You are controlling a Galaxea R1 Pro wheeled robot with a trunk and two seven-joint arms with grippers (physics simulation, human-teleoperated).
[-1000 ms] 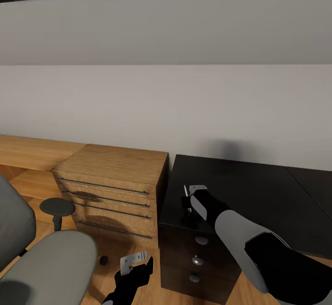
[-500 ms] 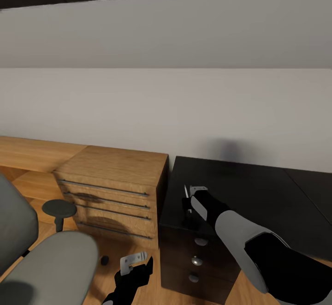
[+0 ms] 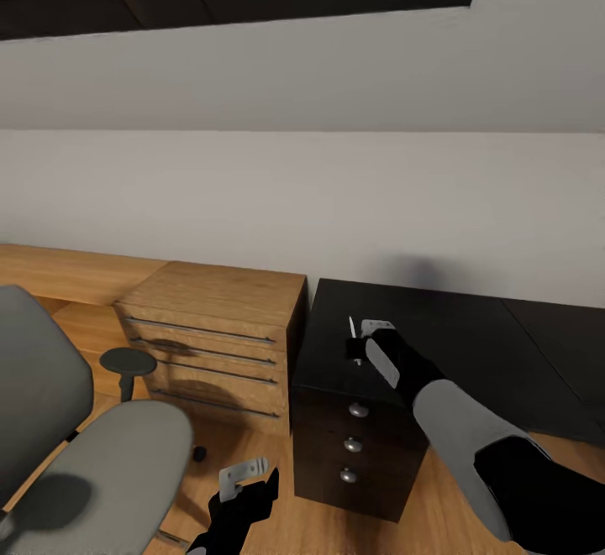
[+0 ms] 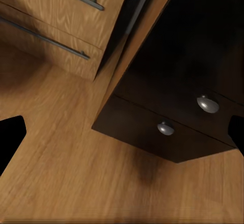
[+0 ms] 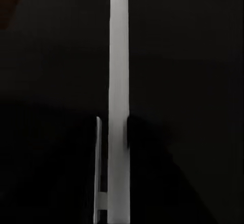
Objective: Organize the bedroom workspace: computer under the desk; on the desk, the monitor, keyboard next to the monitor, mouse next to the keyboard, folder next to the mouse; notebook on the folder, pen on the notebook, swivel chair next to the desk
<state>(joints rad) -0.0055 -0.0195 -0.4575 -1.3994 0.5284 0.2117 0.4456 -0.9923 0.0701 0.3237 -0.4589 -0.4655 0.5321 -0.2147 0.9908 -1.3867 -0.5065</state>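
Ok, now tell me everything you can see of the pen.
The pen is a thin, plain white stick with a smooth, matte look; it has a thin clip along its side, but no cap or markings can be made out. The right hand grips its lower part, so it stands nearly upright with its upper end free. It is held above the glossy black desk, near the end over the three-drawer unit. In the right wrist view it runs as a straight white bar between the fingers against the dark top. Whether its lower tip touches the desk cannot be told.

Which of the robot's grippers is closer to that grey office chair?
The left. The left gripper hangs low over the floor just beside the chair; the right gripper, holding the pen, is farther off above the black desk.
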